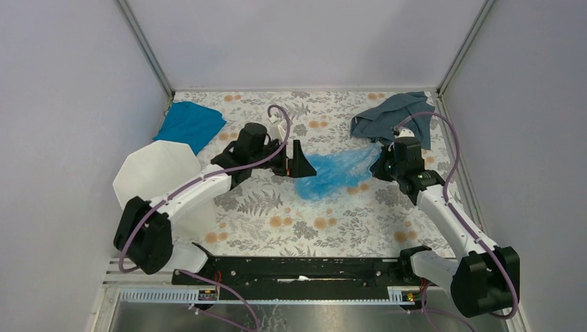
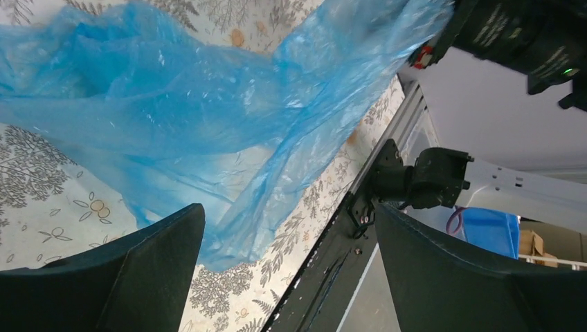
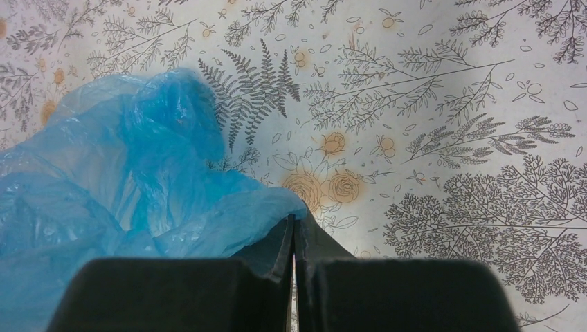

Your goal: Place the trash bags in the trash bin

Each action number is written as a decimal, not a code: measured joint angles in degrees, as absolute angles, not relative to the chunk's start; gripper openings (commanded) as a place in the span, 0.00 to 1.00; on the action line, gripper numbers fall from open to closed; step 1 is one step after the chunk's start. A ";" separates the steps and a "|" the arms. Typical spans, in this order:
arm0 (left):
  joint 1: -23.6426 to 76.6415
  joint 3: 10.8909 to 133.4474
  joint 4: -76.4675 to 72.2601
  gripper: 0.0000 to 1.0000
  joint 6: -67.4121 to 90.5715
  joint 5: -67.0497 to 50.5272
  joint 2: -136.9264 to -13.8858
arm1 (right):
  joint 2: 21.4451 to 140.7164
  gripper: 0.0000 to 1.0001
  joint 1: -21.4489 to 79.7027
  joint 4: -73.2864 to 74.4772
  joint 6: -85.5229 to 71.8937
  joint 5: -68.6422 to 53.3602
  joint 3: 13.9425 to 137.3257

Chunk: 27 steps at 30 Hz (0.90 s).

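- Top external: trash bag (image 1: 337, 171) lies on the floral table (image 1: 304, 225) at mid-frame, spread between the two grippers.
- Same view: left gripper (image 1: 299, 166) sits at the bag's left edge and right gripper (image 1: 383, 166) at its right end. The film is drawn out in a strip toward the right one.
- Only this view shows the trash bin (image 1: 142, 176), a white octagon at the left of the frame. It is well apart from the bag, and the left arm crosses its lower right side.
- Bin shows as flat white; cannot tell whether anything lies in it.
- Also only here: teal cloth (image 1: 188, 124) at upper left just behind the bin, and grey-blue cloth (image 1: 391, 117) at upper right behind the right gripper.
- Left wrist: left gripper (image 2: 287, 270) is spread wide, with nothing between its fingers (image 2: 138, 277). The bag (image 2: 194, 117) fills the upper left of the frame beyond the tips, and a tail of film hangs down near the left-hand finger; contact cannot be told.
- This view shows the film rising off the table toward the right gripper's body at upper right.
- Right wrist: right gripper (image 3: 294, 232) is closed to a hairline slit, with an edge of the bag (image 3: 104, 200) pinched at the tips. The rest of the film is bunched at lower left.
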State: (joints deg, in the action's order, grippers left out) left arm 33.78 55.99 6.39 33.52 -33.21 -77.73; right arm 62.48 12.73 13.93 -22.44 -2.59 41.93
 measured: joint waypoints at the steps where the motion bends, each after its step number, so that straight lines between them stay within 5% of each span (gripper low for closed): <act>1: 33.78 55.64 5.43 0.98 33.52 -33.91 -78.67 | 62.54 0.00 12.40 13.91 -22.26 -3.05 41.93; 7: 33.80 51.66 2.42 0.88 34.22 -36.34 -81.25 | 62.61 0.00 11.16 13.50 -21.65 -6.07 41.93; 15: 34.52 47.92 -0.51 0.44 36.53 -37.87 -80.55 | 63.00 0.00 11.07 13.04 -21.61 -8.23 41.95; 21: 34.54 46.89 3.62 0.00 36.75 -35.46 -75.90 | 62.19 0.00 11.05 13.87 -21.58 -8.67 41.93; 27: 33.78 59.31 20.99 0.00 37.26 -20.01 -77.01 | 65.58 0.00 10.92 14.79 -22.04 -11.64 45.32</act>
